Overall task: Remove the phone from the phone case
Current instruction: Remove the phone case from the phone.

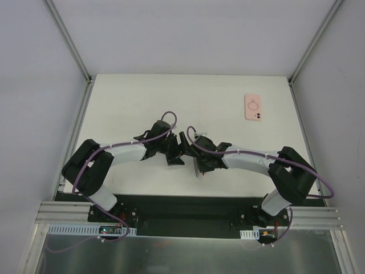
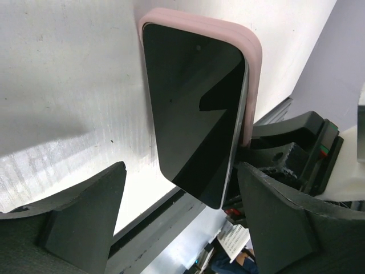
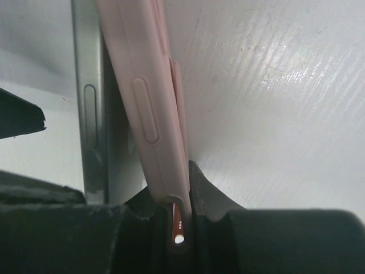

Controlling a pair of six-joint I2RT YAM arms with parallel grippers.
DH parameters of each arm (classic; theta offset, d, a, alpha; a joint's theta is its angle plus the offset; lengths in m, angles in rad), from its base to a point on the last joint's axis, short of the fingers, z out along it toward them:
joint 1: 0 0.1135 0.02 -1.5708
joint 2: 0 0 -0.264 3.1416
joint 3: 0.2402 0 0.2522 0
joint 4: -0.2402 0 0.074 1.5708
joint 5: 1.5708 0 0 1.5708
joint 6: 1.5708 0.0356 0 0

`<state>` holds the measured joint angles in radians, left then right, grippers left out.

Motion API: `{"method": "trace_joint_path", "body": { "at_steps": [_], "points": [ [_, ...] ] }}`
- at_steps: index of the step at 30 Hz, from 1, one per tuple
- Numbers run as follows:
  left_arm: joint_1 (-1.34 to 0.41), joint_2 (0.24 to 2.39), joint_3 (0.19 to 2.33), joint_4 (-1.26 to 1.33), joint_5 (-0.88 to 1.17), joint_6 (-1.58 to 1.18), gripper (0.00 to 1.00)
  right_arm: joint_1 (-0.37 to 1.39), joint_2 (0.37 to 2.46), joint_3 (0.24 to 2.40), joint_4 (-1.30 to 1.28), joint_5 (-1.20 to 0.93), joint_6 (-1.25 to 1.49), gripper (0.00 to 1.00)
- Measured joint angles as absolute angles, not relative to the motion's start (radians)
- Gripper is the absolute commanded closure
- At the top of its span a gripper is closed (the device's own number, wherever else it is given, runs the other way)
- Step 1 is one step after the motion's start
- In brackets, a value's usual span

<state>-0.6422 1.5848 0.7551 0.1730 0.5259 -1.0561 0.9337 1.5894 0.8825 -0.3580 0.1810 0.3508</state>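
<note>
Nearest my left wrist camera, the left fingers stand spread wide, one dark pad on each side of the view, gripping nothing. Between them hangs the lower end of the phone, black screen facing the lens. One pad sits just beside the phone's metal edge; I cannot tell whether it touches. The other pad is clearly apart from it.

Behind the phone I see the pink phone case. At the far end the phone sits inside the case rim. Toward the near end it tilts away, and a gap opens along one long side.

On my right wrist camera, the right fingers are clenched on the case, pinching its near end between the pads. The pink side wall with its moulded buttons runs up and away from the grip. Alongside it the phone's grey metal edge stands apart from the case wall, with a dark slot between them.

From above, both arms meet over the near middle of the white desk, with phone and case held on edge at the surface between them. Well apart, toward the far right of the desk, a second pink case lies flat, back upward, with a ring on it. Nothing lies between it and the arms.
</note>
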Motion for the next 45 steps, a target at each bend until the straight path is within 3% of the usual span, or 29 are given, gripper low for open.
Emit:
{"method": "trace_joint_path", "body": {
  "at_steps": [15, 28, 35, 36, 42, 45],
  "points": [
    [-0.649, 1.607, 0.753, 0.244, 0.447, -1.117, 0.24, 0.945, 1.589, 0.888, -0.376, 0.199, 0.350, 0.99],
    [-0.687, 1.649, 0.812, 0.161, 0.383, -1.134, 0.33, 0.948, 1.589, 0.894, -0.390, 0.205, 0.349, 0.99],
    [-0.703, 1.658, 0.873, 0.056, 0.333, -1.104, 0.49, 0.950, 1.589, 0.896, -0.393, 0.206, 0.347, 0.98],
    [-0.706, 1.658, 0.879, 0.045, 0.327, -1.098, 0.56, 0.951, 1.589, 0.897, -0.394, 0.206, 0.347, 0.99],
    [-0.714, 1.647, 0.885, 0.021, 0.303, -1.066, 0.67, 0.953, 1.589, 0.899, -0.398, 0.206, 0.348, 0.99],
    [-0.716, 1.647, 0.886, 0.019, 0.301, -1.051, 0.81, 0.953, 1.589, 0.900, -0.402, 0.207, 0.352, 0.99]
  ]
}}
